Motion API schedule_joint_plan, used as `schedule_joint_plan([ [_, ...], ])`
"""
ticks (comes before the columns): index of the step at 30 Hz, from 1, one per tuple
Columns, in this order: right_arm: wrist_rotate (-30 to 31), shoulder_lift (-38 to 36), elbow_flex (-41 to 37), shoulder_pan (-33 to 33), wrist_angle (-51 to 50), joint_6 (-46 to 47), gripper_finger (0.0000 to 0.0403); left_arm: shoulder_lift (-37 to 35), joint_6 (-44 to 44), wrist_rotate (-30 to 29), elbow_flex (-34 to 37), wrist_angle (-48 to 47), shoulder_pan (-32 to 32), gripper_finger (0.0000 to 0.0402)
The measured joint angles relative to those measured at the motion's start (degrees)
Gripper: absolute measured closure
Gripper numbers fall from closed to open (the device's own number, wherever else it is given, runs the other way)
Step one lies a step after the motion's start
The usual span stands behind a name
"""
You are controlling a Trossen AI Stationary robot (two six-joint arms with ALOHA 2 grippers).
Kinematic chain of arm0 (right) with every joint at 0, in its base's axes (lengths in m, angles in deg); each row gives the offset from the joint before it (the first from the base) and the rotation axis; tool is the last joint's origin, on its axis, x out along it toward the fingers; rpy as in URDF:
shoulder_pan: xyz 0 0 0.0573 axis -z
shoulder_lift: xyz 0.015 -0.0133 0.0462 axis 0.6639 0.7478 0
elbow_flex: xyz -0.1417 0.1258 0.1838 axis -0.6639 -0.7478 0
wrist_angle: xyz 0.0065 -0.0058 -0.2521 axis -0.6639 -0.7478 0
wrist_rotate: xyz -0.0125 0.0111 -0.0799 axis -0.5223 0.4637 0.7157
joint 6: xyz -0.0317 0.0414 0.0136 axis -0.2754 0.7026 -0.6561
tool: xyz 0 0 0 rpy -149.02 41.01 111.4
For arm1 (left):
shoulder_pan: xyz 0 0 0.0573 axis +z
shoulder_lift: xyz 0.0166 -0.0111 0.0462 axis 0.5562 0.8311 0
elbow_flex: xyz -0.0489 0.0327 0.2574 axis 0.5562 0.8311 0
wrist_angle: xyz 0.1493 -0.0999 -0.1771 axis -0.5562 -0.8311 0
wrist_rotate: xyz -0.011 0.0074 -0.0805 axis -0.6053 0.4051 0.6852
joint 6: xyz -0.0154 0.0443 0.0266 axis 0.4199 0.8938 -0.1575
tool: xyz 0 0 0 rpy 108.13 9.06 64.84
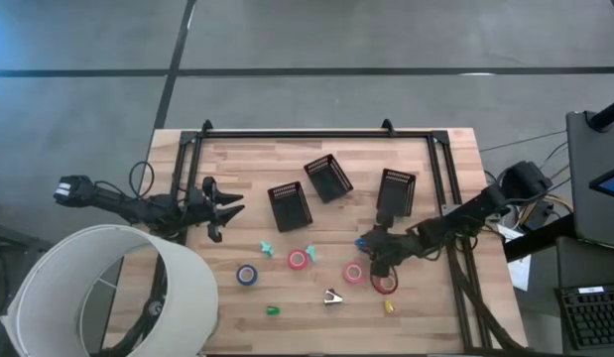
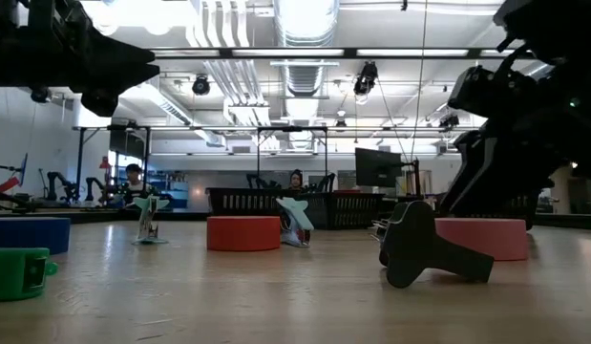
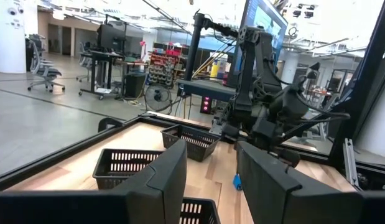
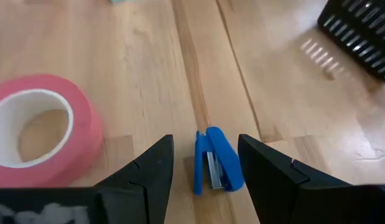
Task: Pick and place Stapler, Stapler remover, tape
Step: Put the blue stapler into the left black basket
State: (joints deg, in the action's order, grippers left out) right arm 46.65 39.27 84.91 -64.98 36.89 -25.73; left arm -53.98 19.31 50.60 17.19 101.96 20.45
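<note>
Your right gripper (image 4: 201,165) sits low over the wooden table (image 1: 435,169) with its fingers spread and nothing between them yet; a small blue stapler (image 4: 217,158) lies on the wood in the gap between the two fingers, not touched by either. Just beside it, on the same boards, lies a pink tape roll (image 4: 37,127), flat with its hollow centre up. From above you can see the right gripper (image 1: 371,248) near that pink roll (image 1: 353,273), with a red tape ring (image 1: 386,284) close by, another red roll (image 1: 299,260) and a blue roll (image 1: 247,275) farther toward the left arm. Three black mesh bins (image 1: 290,205) stand toward the table's far side. Your left gripper (image 1: 227,210) waits at the table's left edge, fingers apart and holding nothing.
</note>
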Motion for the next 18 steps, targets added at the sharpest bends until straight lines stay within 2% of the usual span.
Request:
schedule_joint_plan([
  [7,-0.6,4.0,2.9,2.2,-4.9,0.6,0.0227,0.0,0.0,0.0,0.0,0.0,0.0,0.0257],
  [11,-1.6,4.1,3.2,3.8,-5.5,-0.6,0.0227,0.0,0.0,0.0,0.0,0.0,0.0,0.0257],
  [18,-4.4,4.0,1.8,5.9,-5.8,3.0,0.0227,0.0,0.0,0.1,0.0,-0.1,0.0,0.0257],
])
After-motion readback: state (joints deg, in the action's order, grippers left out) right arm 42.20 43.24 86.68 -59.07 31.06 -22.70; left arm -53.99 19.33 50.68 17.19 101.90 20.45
